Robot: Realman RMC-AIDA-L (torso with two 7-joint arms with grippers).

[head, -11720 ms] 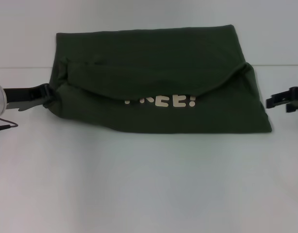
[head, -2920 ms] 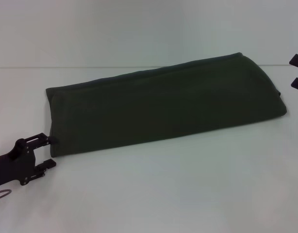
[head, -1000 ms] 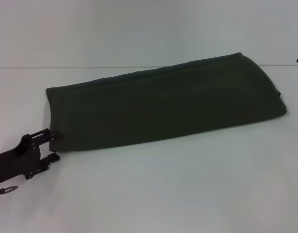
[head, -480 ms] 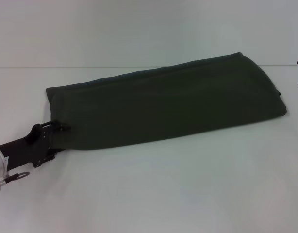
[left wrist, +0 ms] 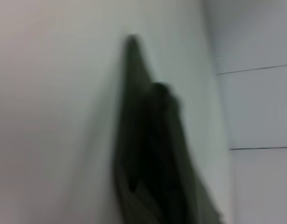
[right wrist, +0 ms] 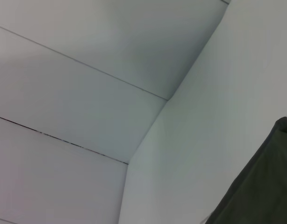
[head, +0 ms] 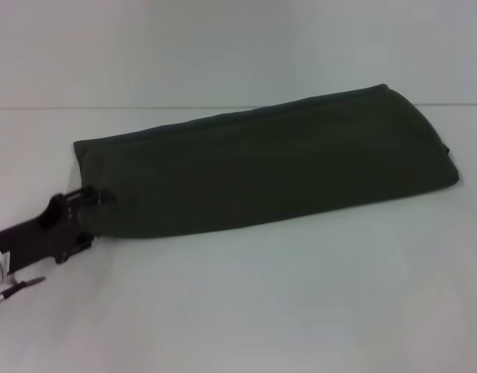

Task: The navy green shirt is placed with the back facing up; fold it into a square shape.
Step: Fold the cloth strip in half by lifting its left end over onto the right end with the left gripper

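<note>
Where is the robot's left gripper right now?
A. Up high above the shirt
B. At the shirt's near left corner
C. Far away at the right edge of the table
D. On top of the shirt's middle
B: the left gripper sits against the shirt's near left corner on the table.

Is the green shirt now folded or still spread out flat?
Folded. The navy green shirt lies as a long narrow band on the table, with no sleeves or lettering showing; the left gripper is at its near-left corner.
</note>
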